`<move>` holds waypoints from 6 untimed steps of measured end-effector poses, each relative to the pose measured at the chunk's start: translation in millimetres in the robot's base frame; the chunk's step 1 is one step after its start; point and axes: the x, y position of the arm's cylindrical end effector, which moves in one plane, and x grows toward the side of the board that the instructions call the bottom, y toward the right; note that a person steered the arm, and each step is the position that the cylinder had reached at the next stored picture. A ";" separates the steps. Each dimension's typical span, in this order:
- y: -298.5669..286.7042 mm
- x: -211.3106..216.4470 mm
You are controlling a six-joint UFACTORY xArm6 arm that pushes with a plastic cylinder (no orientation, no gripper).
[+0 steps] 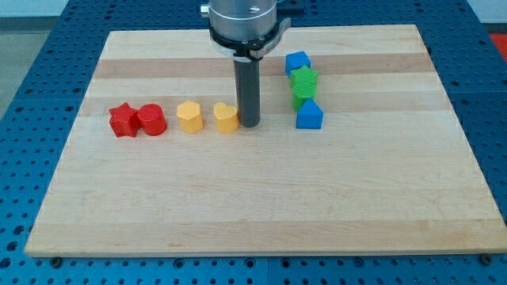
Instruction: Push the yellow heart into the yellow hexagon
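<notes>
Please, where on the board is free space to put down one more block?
The wide part below the row of red star, yellow hexagon and yellow heart. Crowded: beside my tip and the blue-green column.
</notes>
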 end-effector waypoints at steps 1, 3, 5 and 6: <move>-3.0 -2.6; -13.0 -2.6; -24.8 -2.6; -30.7 -2.6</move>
